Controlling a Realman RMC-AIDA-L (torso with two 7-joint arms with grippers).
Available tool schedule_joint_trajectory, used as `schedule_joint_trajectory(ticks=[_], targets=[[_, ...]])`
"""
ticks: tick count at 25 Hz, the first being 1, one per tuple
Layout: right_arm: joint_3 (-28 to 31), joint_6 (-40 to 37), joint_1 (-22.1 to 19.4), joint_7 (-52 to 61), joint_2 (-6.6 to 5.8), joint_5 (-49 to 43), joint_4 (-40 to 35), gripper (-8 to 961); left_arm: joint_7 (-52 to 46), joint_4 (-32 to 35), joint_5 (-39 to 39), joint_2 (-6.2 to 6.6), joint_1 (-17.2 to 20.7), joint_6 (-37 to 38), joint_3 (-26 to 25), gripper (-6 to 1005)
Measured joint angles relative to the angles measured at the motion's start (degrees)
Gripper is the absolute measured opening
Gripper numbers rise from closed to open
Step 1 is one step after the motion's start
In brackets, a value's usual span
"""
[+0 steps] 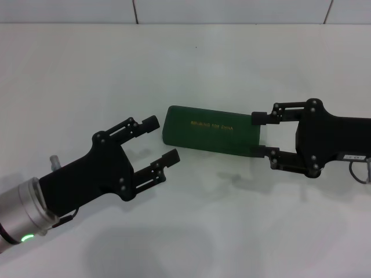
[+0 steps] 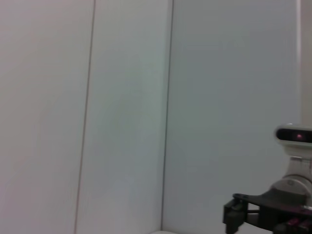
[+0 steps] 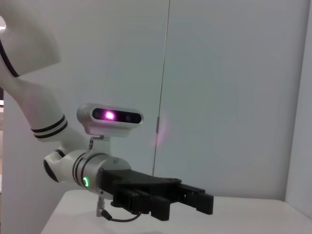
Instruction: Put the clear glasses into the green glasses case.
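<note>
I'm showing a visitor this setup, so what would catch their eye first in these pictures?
The green glasses case stands out most, lying closed mid-table with gold lettering on its lid. The right gripper is well above its right end, fingers open, while the left gripper hovers open just off its left end.

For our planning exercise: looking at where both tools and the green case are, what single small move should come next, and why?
Probably the left tool should ease toward the near end of the case. The case lies shut on the table. The right tool is well above its far end. The left one is open and just short of the case. No glasses are visible, so I cannot tell whether the case must still be opened.
</note>
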Motion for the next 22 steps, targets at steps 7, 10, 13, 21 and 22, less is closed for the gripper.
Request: schedule_joint_trajectory(ticks=[7, 10, 13, 21, 22], targets=[[0.13, 0.22, -0.81, -0.81, 0.33, 0.15, 0.06, 484, 0.03, 0.10, -1.57, 0.02, -0.31, -1.03, -0.03, 698], [0.08, 0.51, -0.88, -1.66, 0.44, 0.20, 0.55, 484, 0.04, 0.23, -1.64, 0.03, -0.40, -1.15, -0.14, 698], [0.36, 1.07, -0.69, -2.90, 0.44, 0.61, 1.75, 484, 0.06, 0.23, -2.12, 0.04, -0.43, -1.51, -0.16, 698], [-0.04, 2.44, 0.00, -4.77, 0.44, 1.84, 2.97, 484, 0.08, 0.48, -2.33, -0.09, -0.41, -3.58, -0.21, 698], [-0.06, 2.96, 0.09, -4.77, 0.48, 1.95, 2.97, 484, 0.08, 0.48, -2.33, -0.10, -0.41, -3.80, -0.21, 698]])
